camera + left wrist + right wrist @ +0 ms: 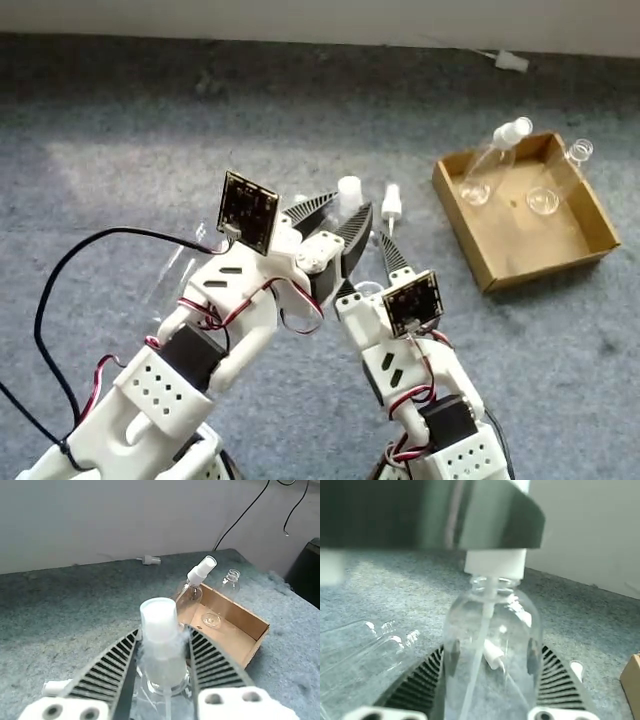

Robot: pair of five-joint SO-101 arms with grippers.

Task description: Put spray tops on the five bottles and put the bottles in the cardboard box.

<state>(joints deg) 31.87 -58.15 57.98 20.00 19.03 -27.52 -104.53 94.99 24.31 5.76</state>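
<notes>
A clear bottle (490,620) stands upright between the fingers of my right gripper (491,655), which is shut on its body. A white spray top (160,635) sits on the bottle's neck, its tube hanging down inside. My left gripper (164,636) is shut on that top from the side, near the middle of the carpet (350,205). The cardboard box (500,240) lies at the right. In it lean a bottle with a spray top (497,152) and an uncapped bottle (560,180).
A loose spray top (391,204) lies on the grey carpet just right of the grippers, and another (510,62) lies near the far wall. Uncapped clear bottles (365,645) lie on the carpet beside the left arm (175,272). Black cables trail at the left.
</notes>
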